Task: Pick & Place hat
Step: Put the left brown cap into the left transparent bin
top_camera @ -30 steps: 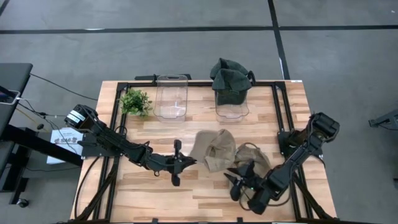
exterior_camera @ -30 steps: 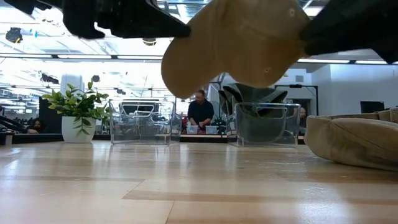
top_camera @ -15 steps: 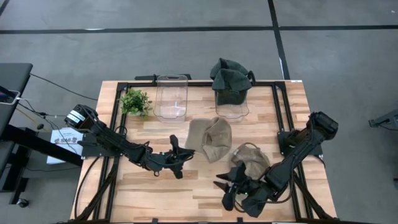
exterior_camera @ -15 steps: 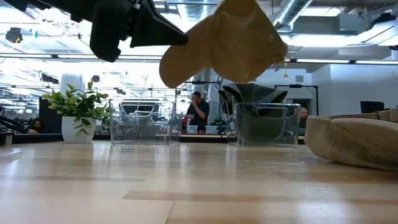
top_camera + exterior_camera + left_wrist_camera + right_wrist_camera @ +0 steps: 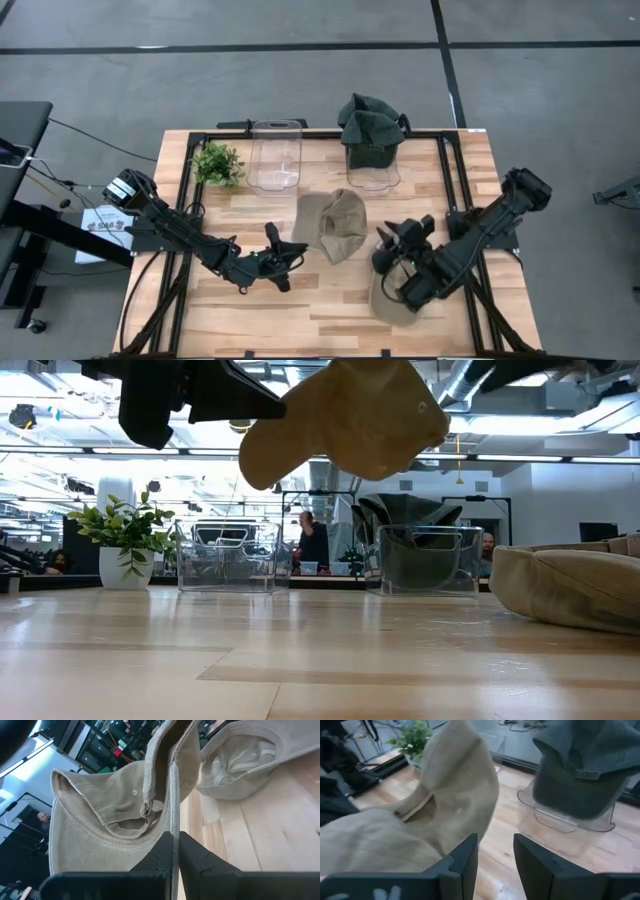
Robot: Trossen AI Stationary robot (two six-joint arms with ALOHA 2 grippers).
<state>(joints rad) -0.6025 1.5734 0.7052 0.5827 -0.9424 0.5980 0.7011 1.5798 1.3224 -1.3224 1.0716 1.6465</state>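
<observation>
Clamped on the brim of a tan hat (image 5: 335, 222), the left gripper (image 5: 296, 250) holds it above the table (image 5: 250, 300); since the earlier frames this hat has shifted left and toward the bins. A small potted plant (image 5: 217, 163) stands at the far left. Next to it, the left clear bin (image 5: 276, 155) appears empty; the right clear bin (image 5: 372, 160) holds dark green hats (image 5: 368, 120) heaped above its rim. The right gripper (image 5: 398, 243) has withdrawn toward the table's middle, fingers apart and holding nothing. A second tan hat (image 5: 385, 298) lies largely hidden beneath that arm.
</observation>
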